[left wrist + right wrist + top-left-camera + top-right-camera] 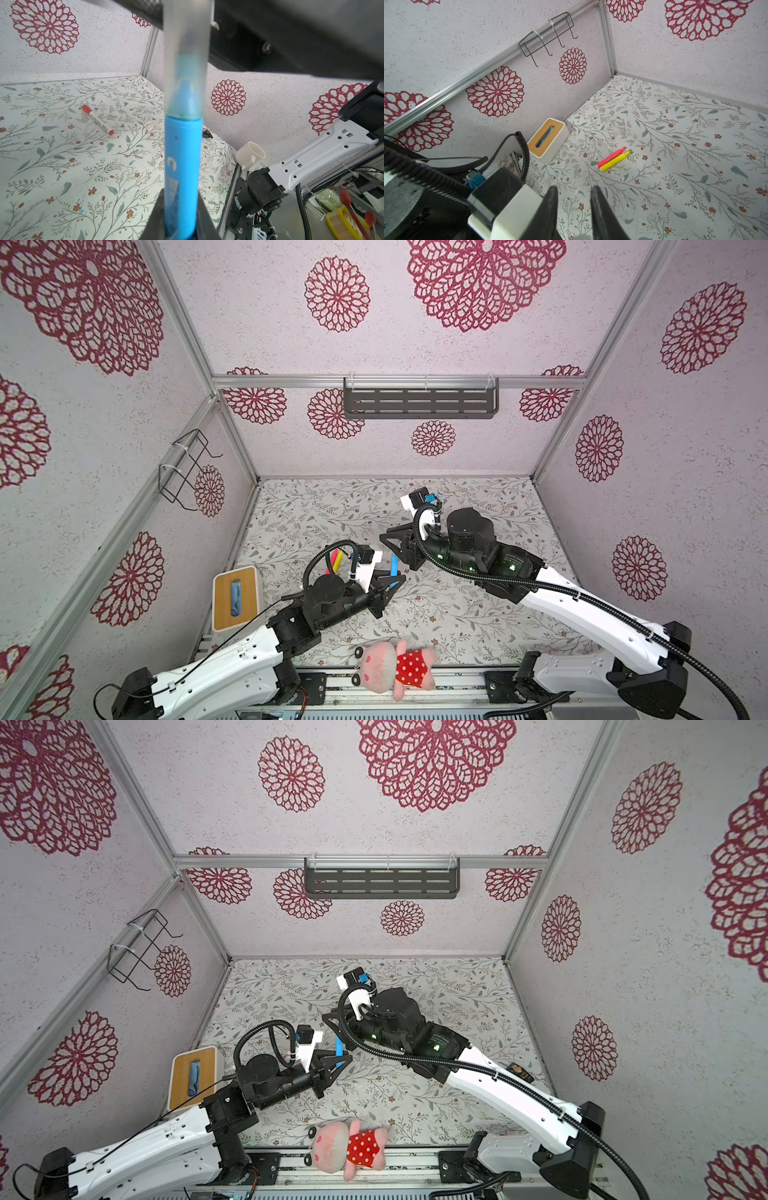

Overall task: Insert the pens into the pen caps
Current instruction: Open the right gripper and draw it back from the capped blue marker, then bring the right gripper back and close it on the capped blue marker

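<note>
left gripper (180, 207): clamped on blue pen (182, 153)
right gripper (574, 191): narrow gap, grip unclear
cap (185, 47): translucent, far end cut off

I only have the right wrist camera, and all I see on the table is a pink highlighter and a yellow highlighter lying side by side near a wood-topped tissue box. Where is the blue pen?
Observer: The blue plastic pen is off the table, clamped in the left gripper.
Operator: Does it have a cap on?
Observer: Yes. In the left wrist view a frosted translucent cap covers its tip, down to the barrel's shoulder.
Operator: Are there any other pens that I can't see?
Observer: One. A white-barrelled marker with red ends lies flat on the floral table, with neither gripper on it.
</note>
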{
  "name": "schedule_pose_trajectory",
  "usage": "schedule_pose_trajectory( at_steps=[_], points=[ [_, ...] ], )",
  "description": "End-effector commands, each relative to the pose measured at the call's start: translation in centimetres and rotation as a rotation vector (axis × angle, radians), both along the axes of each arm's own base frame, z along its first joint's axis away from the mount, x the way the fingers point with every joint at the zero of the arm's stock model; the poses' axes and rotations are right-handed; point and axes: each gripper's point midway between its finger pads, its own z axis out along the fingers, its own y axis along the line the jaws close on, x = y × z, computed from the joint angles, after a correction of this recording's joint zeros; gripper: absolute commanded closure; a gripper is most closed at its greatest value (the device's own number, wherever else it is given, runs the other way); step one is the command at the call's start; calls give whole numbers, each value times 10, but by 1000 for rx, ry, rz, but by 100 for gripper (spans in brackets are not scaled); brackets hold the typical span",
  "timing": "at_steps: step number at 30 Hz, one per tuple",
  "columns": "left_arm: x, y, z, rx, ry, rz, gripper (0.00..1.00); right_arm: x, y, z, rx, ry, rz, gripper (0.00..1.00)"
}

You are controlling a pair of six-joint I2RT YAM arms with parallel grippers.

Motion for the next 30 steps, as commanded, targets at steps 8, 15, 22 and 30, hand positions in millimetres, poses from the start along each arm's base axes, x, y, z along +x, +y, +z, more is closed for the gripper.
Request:
schedule_pose_trajectory(
  at_steps=[8, 15, 22, 30],
  points=[
    [3, 2, 15, -7, -51, 20, 100, -12, 5, -3, 5, 1, 78, 100],
    [7, 3, 23, -15, -55, 26, 100, -22, 3, -32, -17, 46, 93, 100],
    [12, 12, 47, -101, -69, 21, 100, -37, 4, -78, -38, 116, 95, 100],
    [27, 36, 58, -148, -70, 74, 100, -64, 5, -159, -124, 244, 97, 100]
  ],
)
